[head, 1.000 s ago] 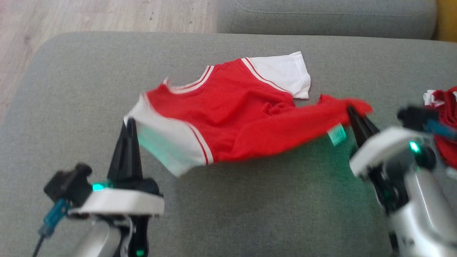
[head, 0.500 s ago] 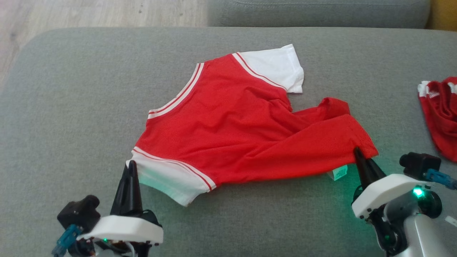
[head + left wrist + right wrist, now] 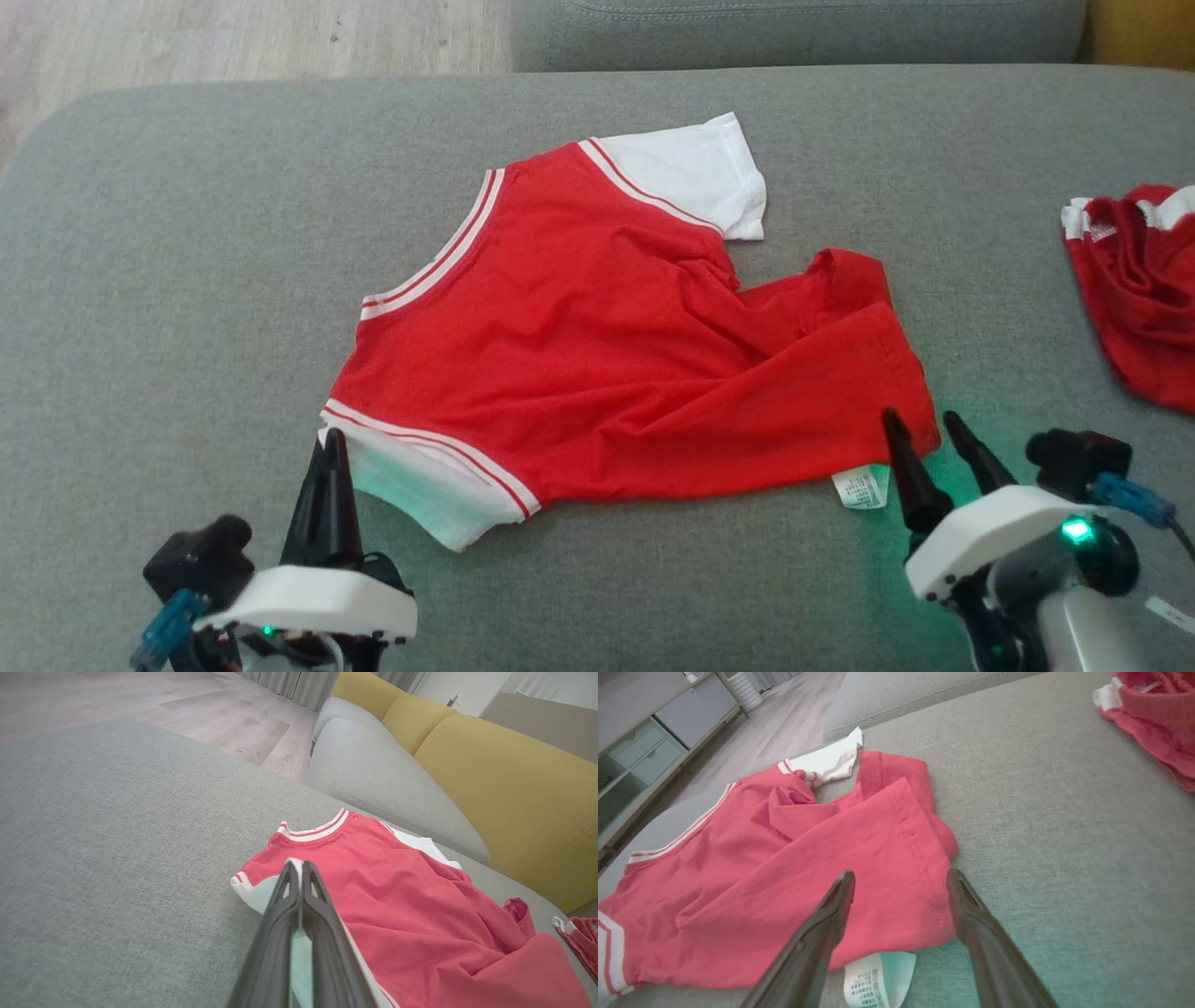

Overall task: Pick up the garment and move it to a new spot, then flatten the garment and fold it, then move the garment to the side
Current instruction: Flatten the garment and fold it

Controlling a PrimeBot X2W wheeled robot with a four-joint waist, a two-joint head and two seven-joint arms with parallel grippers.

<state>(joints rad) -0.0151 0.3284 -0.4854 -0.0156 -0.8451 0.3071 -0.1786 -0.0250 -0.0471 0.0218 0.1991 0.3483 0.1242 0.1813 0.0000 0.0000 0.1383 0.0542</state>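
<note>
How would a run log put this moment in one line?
shirt: lying rumpled on cushion | left tool: shut on shirt | right tool: open by shirt

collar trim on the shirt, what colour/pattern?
Collar of the garment is white with a thin red stripe; the left wrist view shows it best.

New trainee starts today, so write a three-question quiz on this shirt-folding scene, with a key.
1. True or false: the right pincer stands open at the hem corner of the red shirt.
2. The left pincer is shut on which part of the shirt? A) white sleeve B) striped collar C) care label
3. Short answer: what lies apart from the shirt on the grey cushion, to the robot's right?
Key: 1 true; 2 A; 3 another red garment.
</note>
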